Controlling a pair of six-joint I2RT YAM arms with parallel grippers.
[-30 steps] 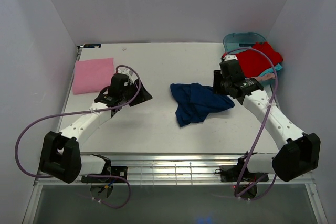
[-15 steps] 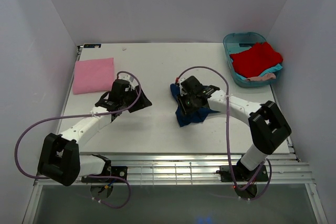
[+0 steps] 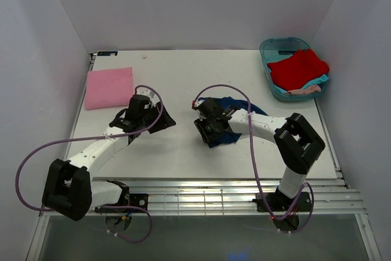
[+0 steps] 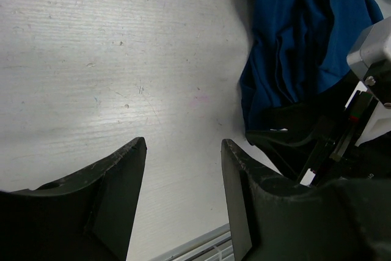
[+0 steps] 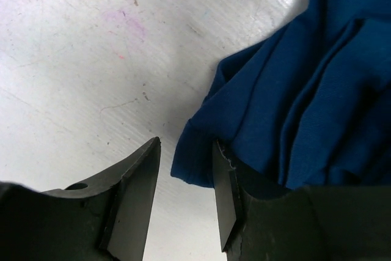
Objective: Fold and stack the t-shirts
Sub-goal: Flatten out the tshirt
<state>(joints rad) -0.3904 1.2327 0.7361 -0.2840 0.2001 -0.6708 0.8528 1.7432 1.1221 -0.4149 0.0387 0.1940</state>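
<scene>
The navy blue t-shirt [image 3: 223, 140] lies crumpled in the middle of the table, and its print does not show. My right gripper [image 3: 205, 130] is low at its left edge. It is open, and a hem of the navy cloth [image 5: 287, 108] sits between the fingertips [image 5: 186, 172]. My left gripper [image 3: 167, 117] is open and empty over bare table to the left of the shirt. The shirt also shows in the left wrist view [image 4: 293, 47]. The pink t-shirt [image 3: 109, 88] lies folded at the far left. Red [image 3: 298, 67] and teal [image 3: 316, 82] t-shirts lie in the tub.
A teal plastic tub [image 3: 276, 46] stands at the far right corner. Purple cables loop from both arms over the table. White walls close in the table on three sides. A metal rail runs along the near edge [image 3: 201, 195].
My right arm swung from beside the tub across the navy shirt to its left edge and came down there. The shirt lies much as before. The left gripper barely moved.
</scene>
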